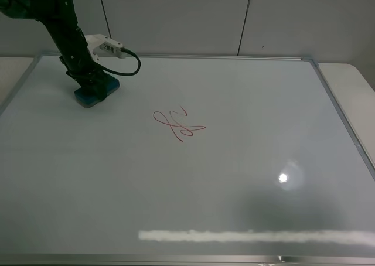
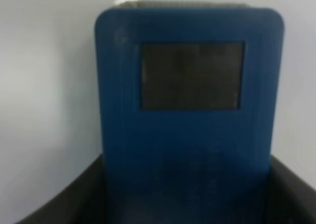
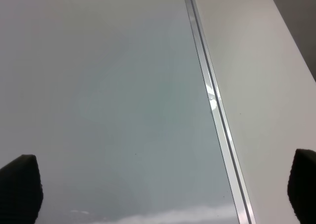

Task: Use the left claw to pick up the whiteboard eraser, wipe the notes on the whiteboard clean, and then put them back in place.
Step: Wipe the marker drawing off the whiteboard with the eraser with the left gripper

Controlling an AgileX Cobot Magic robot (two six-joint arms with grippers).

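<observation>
The teal whiteboard eraser (image 1: 94, 95) lies on the whiteboard (image 1: 246, 160) near its far left corner. My left claw (image 1: 92, 85) stands over it, fingers down on both of its sides. In the left wrist view the eraser (image 2: 187, 86) fills the frame, and the black fingers (image 2: 74, 199) press against its two long edges. It rests on the board. The red notes (image 1: 179, 124) sit a short way right of and nearer than the eraser, untouched. My right gripper (image 3: 163, 194) is open and empty above the whiteboard's right edge (image 3: 212, 100); it does not show in the exterior view.
The board's silver frame (image 1: 343, 119) runs along the right, with a white tabletop (image 1: 357, 84) beyond it. A grey wall (image 1: 187, 20) stands behind. A lamp glare (image 1: 283, 177) and a bright streak (image 1: 252, 235) show on the near part of the board.
</observation>
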